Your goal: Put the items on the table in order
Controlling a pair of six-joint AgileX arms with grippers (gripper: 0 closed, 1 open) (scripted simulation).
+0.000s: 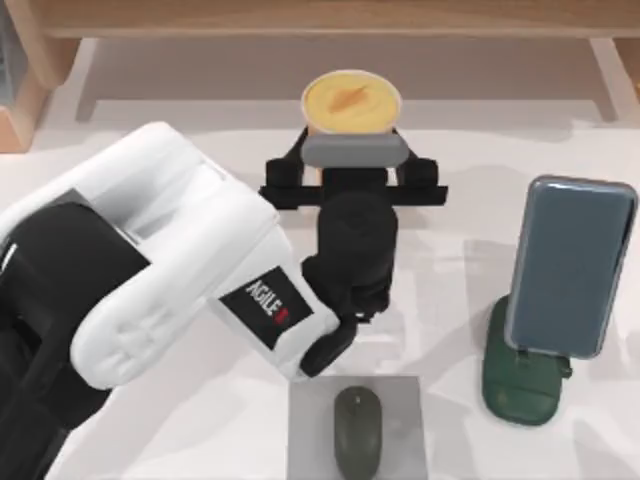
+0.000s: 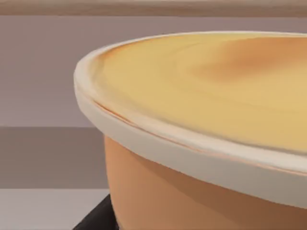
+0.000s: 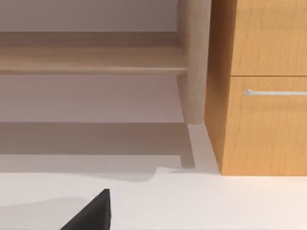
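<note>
Reaching our left claw to the cup at the bench's far middle, fingers wide astride it; we judge it light, slick: grip the lower wall gently.

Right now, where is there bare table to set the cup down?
Bare table lies between the left arm and the phone on its stand. The back centre is crowded: left gripper at the cup. The front centre holds the pad and mouse.
</note>
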